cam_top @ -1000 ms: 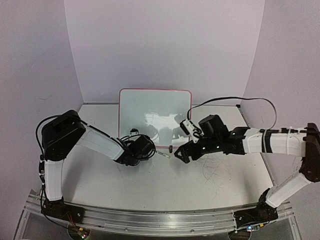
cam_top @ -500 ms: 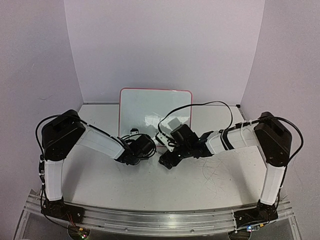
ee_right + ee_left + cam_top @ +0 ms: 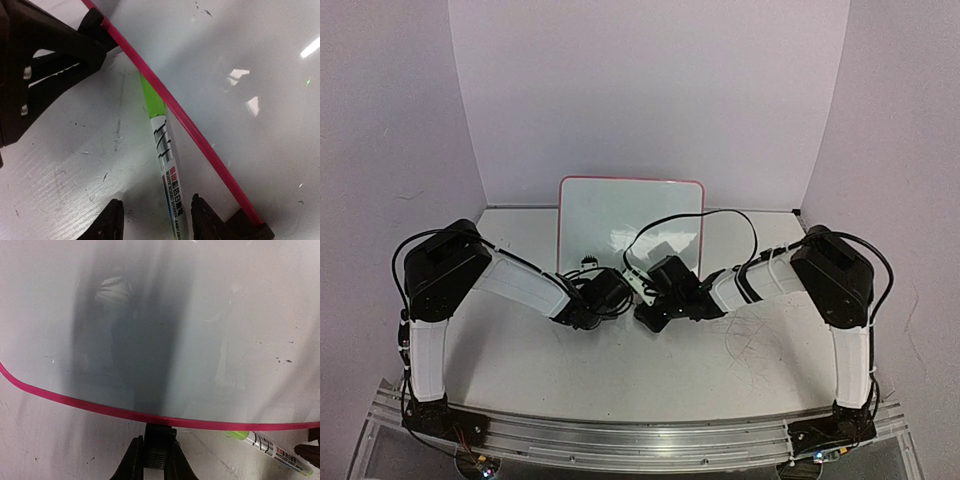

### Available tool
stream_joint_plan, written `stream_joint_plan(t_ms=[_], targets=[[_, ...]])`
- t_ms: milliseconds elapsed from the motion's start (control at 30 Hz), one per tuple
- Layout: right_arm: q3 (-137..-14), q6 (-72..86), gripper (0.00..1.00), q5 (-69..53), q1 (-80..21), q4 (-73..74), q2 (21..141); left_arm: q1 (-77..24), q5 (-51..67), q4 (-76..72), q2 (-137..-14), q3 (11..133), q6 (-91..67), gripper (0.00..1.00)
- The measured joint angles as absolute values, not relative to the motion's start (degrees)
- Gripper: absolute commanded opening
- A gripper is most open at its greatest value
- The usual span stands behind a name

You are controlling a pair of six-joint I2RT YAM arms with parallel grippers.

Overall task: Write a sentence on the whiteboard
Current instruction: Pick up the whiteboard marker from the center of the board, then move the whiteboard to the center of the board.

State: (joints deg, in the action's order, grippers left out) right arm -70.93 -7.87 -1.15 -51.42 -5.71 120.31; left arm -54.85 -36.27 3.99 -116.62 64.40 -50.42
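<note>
Over to the table (image 3: pixel 620 370): whiteboard (image 3: pixel 630 215) propped upright at back centre. Left gripper (image 3: pixel 156 452) pinched tight on a black foot (image 3: pixel 160 432) under the red rim (image 3: pixel 100 407). Right gripper (image 3: pixel 157 207) spread open, straddling green marker (image 3: pixel 162 145) lying against that rim, not gripping

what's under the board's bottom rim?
A black clip foot, pinched by the left claw. A green-capped marker lies on the table along the rim, straddled by the open right claw. Table behind the board is hidden.
</note>
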Motion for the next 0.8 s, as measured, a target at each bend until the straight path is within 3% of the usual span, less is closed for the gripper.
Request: stream_joint_plan(t_ms=[133,233,533,800], targets=[[-68.24,-6.79,0.11,-1.12,-51.42,-9.77,120.04,-54.83,-36.21,3.99,-116.62,64.40,-50.41,0.00],[-65.46,-5.19,0.00,-1.06,-51.68,-11.62,118.66,-54.81,-36.10,3.99,-116.62,64.40,-50.65,0.00],[-51.80,-0.67,0.00,-1.17,-51.35,-9.85,106.64,-54.81,-35.29,4.03,-116.62,64.40,-52.90,0.00],[-39.91,4.45,0.00,-0.58,-51.35,-7.40,83.62,-56.52,-37.24,4.15,-117.98,65.23,-56.74,0.00]])
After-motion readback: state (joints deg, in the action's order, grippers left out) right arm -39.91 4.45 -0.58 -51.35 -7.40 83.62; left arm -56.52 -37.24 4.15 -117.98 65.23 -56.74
